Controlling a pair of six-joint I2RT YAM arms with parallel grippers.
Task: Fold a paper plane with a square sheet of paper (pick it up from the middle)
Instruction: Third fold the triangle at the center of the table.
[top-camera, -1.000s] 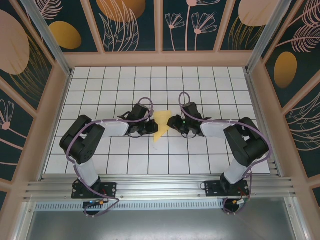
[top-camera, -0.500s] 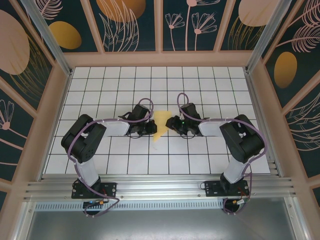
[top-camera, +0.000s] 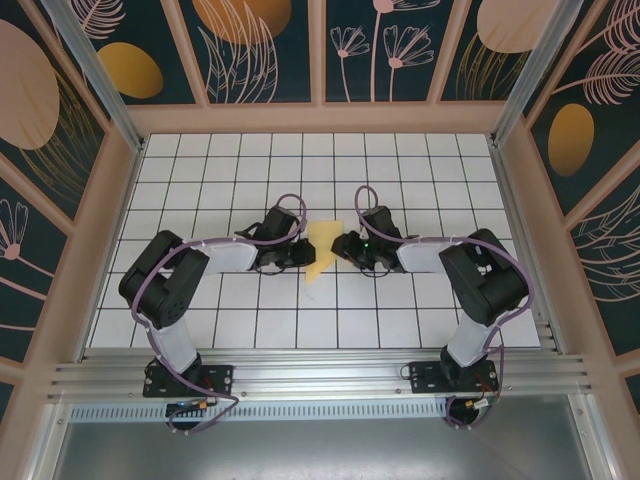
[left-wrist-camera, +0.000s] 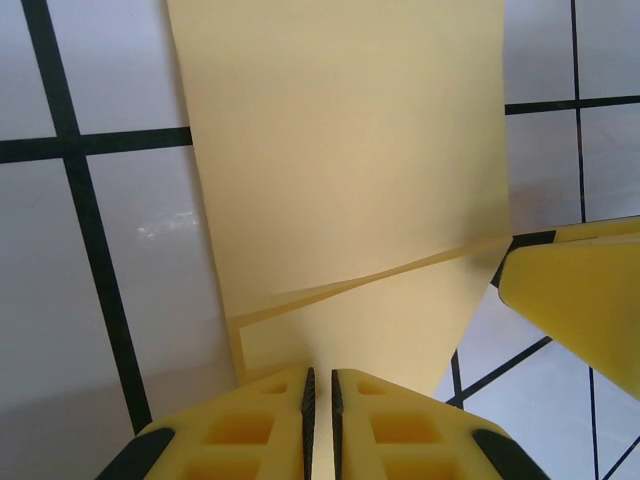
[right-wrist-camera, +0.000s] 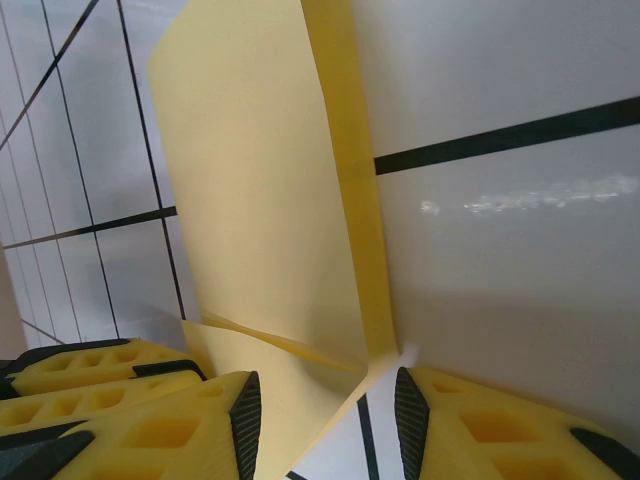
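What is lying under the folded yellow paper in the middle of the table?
The white gridded table shows around the yellow paper and runs under it. The part beneath the sheet is covered, so anything else there cannot be seen.

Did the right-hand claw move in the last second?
Yes. Against the gridded table, the right gripper edged slightly left, toward the yellow paper.

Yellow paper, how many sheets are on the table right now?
1. The partly folded yellow sheet sits on the white grid table between the left gripper, slightly open, and the right gripper. Another could be hidden under them.
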